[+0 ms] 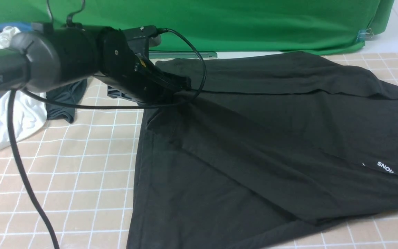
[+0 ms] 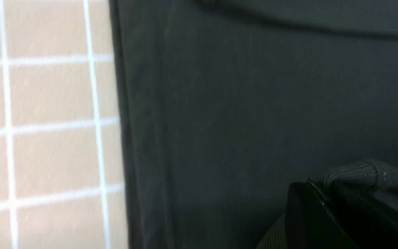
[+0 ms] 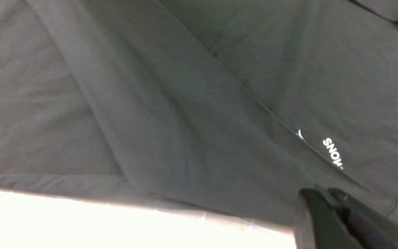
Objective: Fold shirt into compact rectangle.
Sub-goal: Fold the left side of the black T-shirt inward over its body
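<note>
On the grid mat (image 1: 64, 180), centre to right, the shirt (image 1: 254, 138) is laid out: black, w/ one layer lapped diagonally over the rest. Its far edge is seen close to the green backdrop (image 1: 254, 24). White "SNOW" print (image 1: 385, 166) is picked out nr the right side, partly cut off by a fold. L gripper (image 1: 182, 84) is found at the shirt's far-left part. In the left wrist view its jaws are clamped tight, and a ribbed band (image 2: 358, 171) of the shirt is pinched between them. R gripper (image 3: 323, 207) is caught in its own wrist view, high over the cloth beside the print, jaws pressed together; whether fabric is caught there can't be told. Off to the left, a white garment (image 1: 16, 117) and a small dark one (image 1: 64, 100) are heaped together, apart from the shirt. A cable (image 1: 22, 173) is draped from the L arm across the mat.
</note>
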Robot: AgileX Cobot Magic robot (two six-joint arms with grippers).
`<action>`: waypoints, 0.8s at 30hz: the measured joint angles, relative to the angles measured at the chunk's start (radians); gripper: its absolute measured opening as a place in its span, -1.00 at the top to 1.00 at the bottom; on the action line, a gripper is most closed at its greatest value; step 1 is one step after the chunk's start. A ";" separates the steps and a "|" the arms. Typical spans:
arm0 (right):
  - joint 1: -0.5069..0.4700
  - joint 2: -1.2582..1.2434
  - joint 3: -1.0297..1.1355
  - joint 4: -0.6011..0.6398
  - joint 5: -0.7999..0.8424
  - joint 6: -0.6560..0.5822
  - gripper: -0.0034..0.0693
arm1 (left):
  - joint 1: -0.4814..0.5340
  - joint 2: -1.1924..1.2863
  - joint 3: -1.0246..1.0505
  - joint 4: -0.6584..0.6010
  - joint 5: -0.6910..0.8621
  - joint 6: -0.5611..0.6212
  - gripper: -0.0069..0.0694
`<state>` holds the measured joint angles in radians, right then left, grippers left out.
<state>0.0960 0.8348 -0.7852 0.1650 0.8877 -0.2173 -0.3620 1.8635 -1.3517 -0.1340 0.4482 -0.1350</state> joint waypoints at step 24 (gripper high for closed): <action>0.000 0.000 0.000 0.000 0.004 0.001 0.79 | 0.002 0.028 -0.049 0.018 0.017 -0.071 -0.21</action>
<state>0.0960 0.8348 -0.7852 0.1650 0.8921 -0.2160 -0.3599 1.8912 -1.4003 -0.1155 0.4650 -0.2063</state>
